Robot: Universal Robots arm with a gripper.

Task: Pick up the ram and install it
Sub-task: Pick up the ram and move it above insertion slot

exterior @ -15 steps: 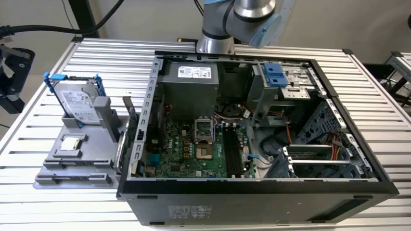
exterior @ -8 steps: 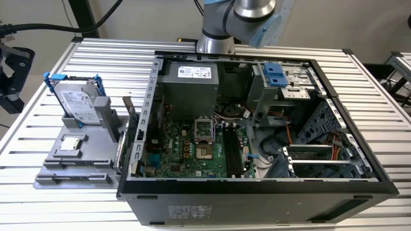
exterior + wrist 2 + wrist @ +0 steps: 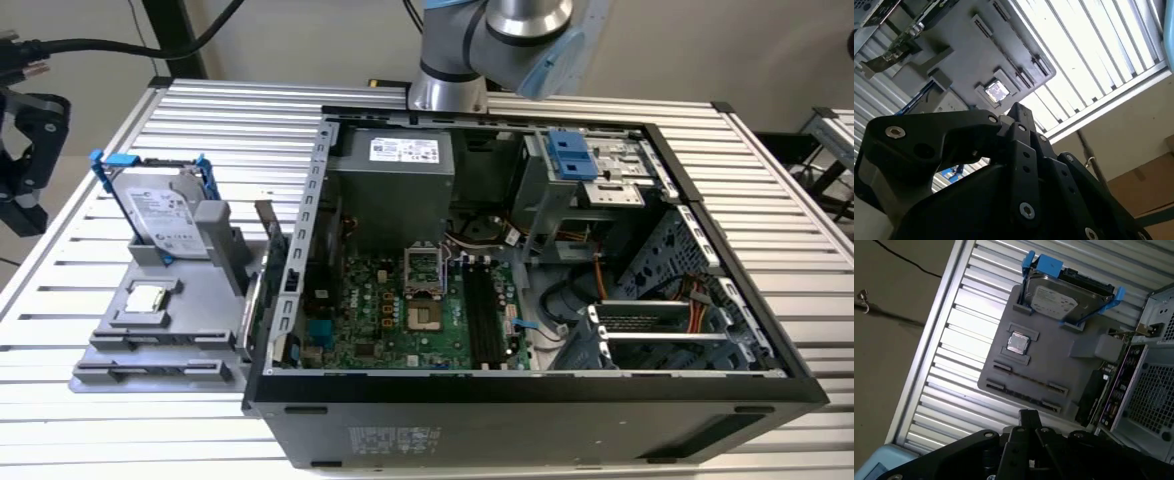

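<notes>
Slatted metal table [image 3: 227, 110]: gray tray [image 3: 1054, 365] holds hard drive [image 3: 1054, 300] upright, chip [image 3: 1017, 343] flat. Open PC case [image 3: 534, 420] just beside. Gripper [image 3: 1029, 415] apart from tray, pressed together.

The worktop [image 3: 214, 120] is ribbed, bright metal. The tray [image 3: 1054, 370] is matt grey plastic. The hard drive [image 3: 1054, 300] has a glossy silver metal lid and a blue plastic frame [image 3: 1046, 263]. The claw [image 3: 1018, 112] is matt black with shiny screws [image 3: 1026, 211].

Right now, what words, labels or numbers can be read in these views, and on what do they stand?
No text is legible.
Label on the hard drive: print too small to read.
White sticker on the power supply: too small.
Sticker on the case wall: blurred.
</notes>
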